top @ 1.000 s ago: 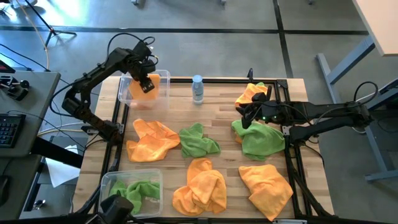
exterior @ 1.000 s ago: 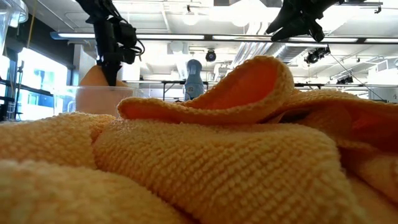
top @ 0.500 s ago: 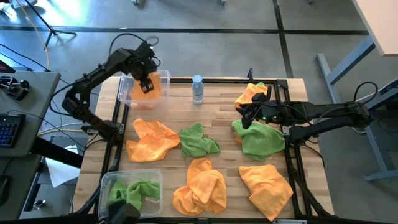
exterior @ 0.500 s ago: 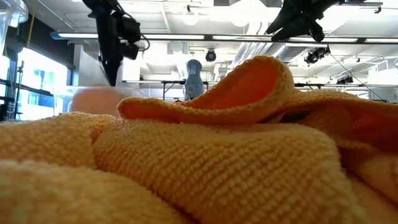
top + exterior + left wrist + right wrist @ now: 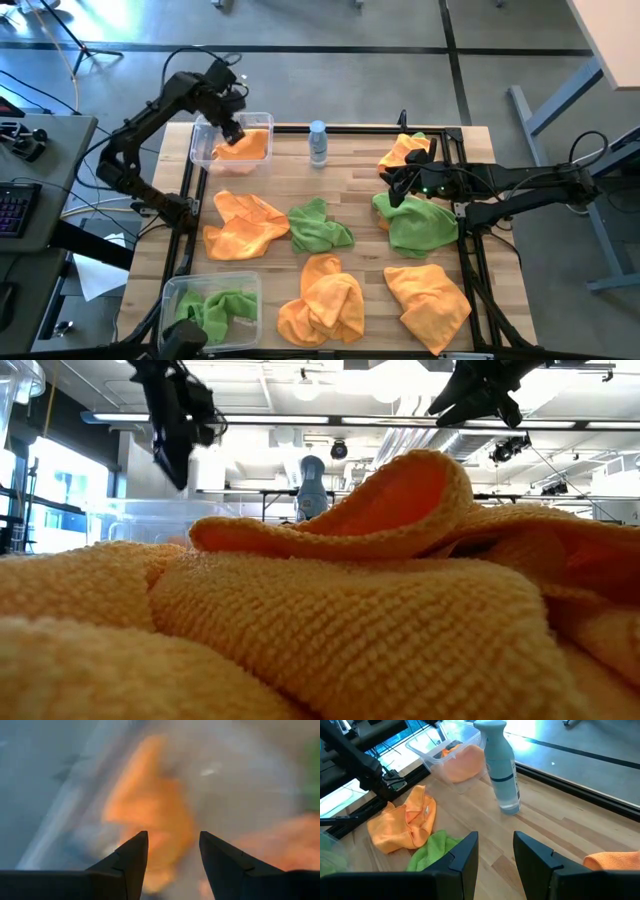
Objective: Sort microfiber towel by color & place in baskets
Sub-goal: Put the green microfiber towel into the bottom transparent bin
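At the counter's (image 5: 350, 190) near edge a clear basket (image 5: 178, 293) holds green towels (image 5: 215, 306), while the far basket (image 5: 200, 148) holds an orange towel (image 5: 245, 147) (just beneath the left gripper (image 5: 229, 127), fingers apart, empty), right gripper (image 5: 392, 188) parted too.

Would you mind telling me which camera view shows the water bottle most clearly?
The right wrist view: the water bottle stands upright and close on the bare wood, whole but for the top of its cap. The high view shows it small from above, near the far table edge. The low view shows only its top behind an orange towel. The left wrist view misses it.
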`<state>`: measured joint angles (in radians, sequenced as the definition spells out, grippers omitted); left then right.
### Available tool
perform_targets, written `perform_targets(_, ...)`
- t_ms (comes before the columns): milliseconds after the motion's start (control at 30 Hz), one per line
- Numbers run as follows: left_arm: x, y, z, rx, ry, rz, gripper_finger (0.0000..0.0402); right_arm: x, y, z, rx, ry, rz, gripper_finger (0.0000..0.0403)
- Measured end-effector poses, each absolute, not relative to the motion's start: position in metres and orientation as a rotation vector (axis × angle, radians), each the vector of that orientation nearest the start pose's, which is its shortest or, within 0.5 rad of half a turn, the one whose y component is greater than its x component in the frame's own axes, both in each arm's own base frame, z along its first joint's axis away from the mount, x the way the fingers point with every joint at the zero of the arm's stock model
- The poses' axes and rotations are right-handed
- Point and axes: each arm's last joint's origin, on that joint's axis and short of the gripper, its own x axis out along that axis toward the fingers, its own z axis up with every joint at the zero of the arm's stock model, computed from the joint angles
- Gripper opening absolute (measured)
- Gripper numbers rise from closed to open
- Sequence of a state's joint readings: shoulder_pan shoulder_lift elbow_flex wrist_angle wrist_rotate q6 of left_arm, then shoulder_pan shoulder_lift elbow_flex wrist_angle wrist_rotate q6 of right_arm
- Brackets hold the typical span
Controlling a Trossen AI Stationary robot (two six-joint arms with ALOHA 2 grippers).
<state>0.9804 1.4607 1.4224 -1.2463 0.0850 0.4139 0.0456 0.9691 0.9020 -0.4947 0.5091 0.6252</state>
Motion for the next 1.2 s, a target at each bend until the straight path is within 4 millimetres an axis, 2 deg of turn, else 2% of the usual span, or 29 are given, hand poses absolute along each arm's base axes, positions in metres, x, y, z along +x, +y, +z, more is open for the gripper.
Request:
perform_targets(33,0.15,0.219,0.327,-0.294,1.236,0.52,0.0162,0.198,-0.005,0.315,0.442,0.384,-0.602,0.0117)
perform_targets(100,0.153,0.225,0.329,-0.283,1.199,0.654,0.0158,0.198,-0.005,0.315,0.441,0.386,-0.602,0.0117)
perform_targets(133,0.153,0.226,0.329,-0.324,1.165,0.652,0.0156,0.198,-0.005,0.315,0.441,0.386,-0.602,0.0117)
perform_targets(167,0.152,0.222,0.331,-0.361,1.122,0.573,0.0154,0.198,-0.005,0.315,0.441,0.386,-0.602,0.0117)
perform_targets(233,0.148,0.212,0.343,-0.318,1.05,0.454,0.0148,0.198,-0.005,0.315,0.44,0.386,-0.602,0.0117)
perform_targets(333,0.147,0.215,0.351,-0.225,1.069,0.698,0.0136,0.198,-0.005,0.315,0.439,0.387,-0.602,0.0117)
perform_targets(367,0.146,0.216,0.35,-0.253,1.055,0.697,0.0132,0.198,-0.005,0.315,0.439,0.386,-0.602,0.0117)
perform_targets(433,0.141,0.207,0.354,-0.3,1.002,0.524,0.0124,0.198,-0.005,0.315,0.439,0.386,-0.602,0.0117)
perform_targets(467,0.138,0.201,0.36,-0.263,0.976,0.485,0.012,0.198,-0.005,0.315,0.438,0.386,-0.604,0.0117)
perform_targets(500,0.137,0.2,0.364,-0.221,0.968,0.516,0.0117,0.198,-0.005,0.315,0.437,0.385,-0.604,0.0117)
perform_targets(533,0.136,0.202,0.366,-0.191,0.968,0.619,0.0114,0.198,-0.005,0.315,0.437,0.385,-0.604,0.0117)
perform_targets(567,0.137,0.206,0.366,-0.207,0.957,0.7,0.0111,0.198,-0.005,0.315,0.437,0.385,-0.606,0.0117)
perform_targets(600,0.138,0.209,0.365,-0.236,0.939,0.702,0.0108,0.198,-0.005,0.315,0.436,0.384,-0.607,0.0117)
perform_targets(633,0.138,0.208,0.362,-0.266,0.924,0.637,0.0105,0.198,-0.005,0.315,0.436,0.384,-0.608,0.0117)
perform_targets(700,0.135,0.199,0.368,-0.217,0.897,0.549,0.0097,0.198,-0.005,0.315,0.436,0.384,-0.608,0.0117)
perform_targets(800,0.136,0.204,0.372,-0.205,0.885,0.739,0.0084,0.198,-0.006,0.315,0.432,0.381,-0.618,0.0117)
perform_targets(867,0.137,0.202,0.366,-0.292,0.864,0.637,0.0072,0.197,-0.006,0.315,0.426,0.379,-0.631,0.0117)
perform_targets(967,0.145,0.181,0.382,-0.305,0.718,0.426,0.0043,0.195,-0.006,0.312,0.413,0.407,-0.646,0.0117)
perform_targets(1067,0.159,0.164,0.387,-0.286,0.702,0.425,0.0009,0.192,-0.007,0.31,0.405,0.441,-0.662,0.0117)
perform_targets(1200,0.177,0.134,0.396,-0.244,0.668,0.413,0.0003,0.185,-0.012,0.307,0.443,0.482,-0.695,0.0109)
